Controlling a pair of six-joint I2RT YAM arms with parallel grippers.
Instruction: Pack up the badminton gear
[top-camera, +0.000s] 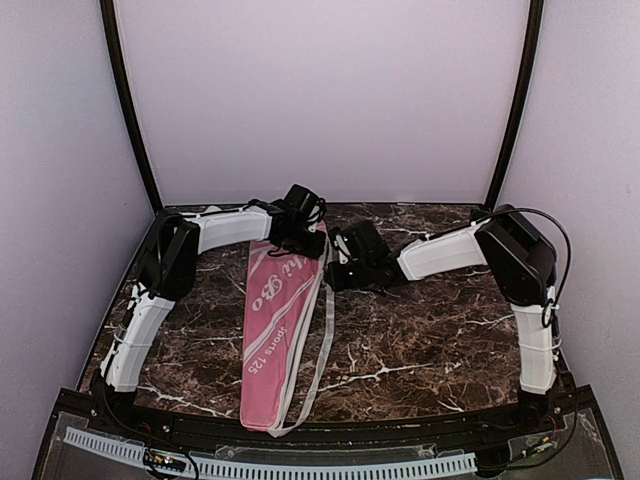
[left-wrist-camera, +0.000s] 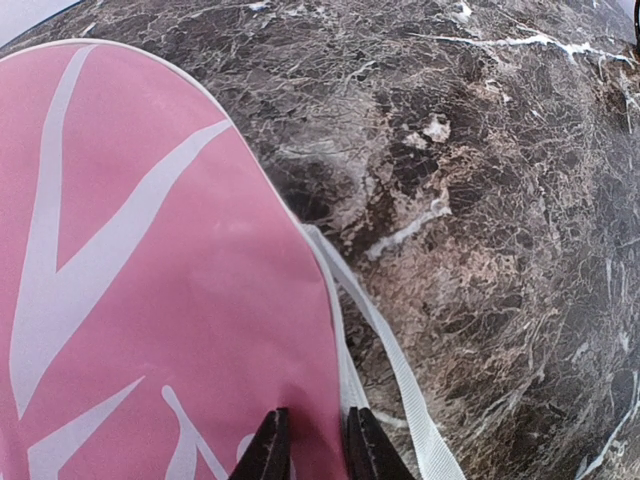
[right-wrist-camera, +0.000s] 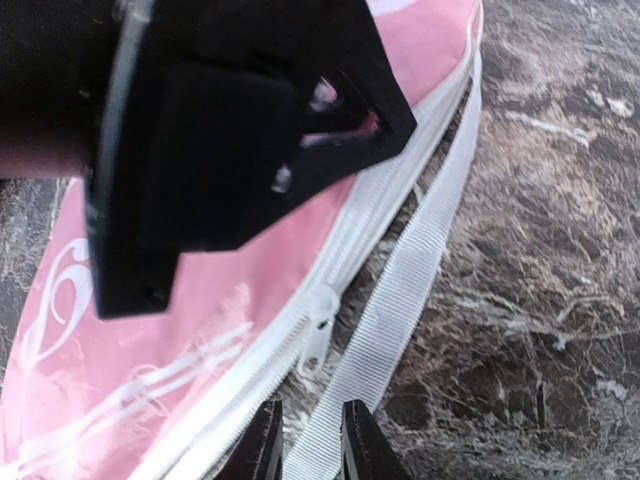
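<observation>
Right wrist shows white zipper pull on pink bag.

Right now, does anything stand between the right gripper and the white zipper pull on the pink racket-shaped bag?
Nothing visible does. The white zipper pull lies just ahead of the right gripper on the pink racket-shaped bag; the white webbing strap runs beside it.

Probably a lab booth: plain lilac walls, marble tabletop.

White "125" on pink bag
</observation>
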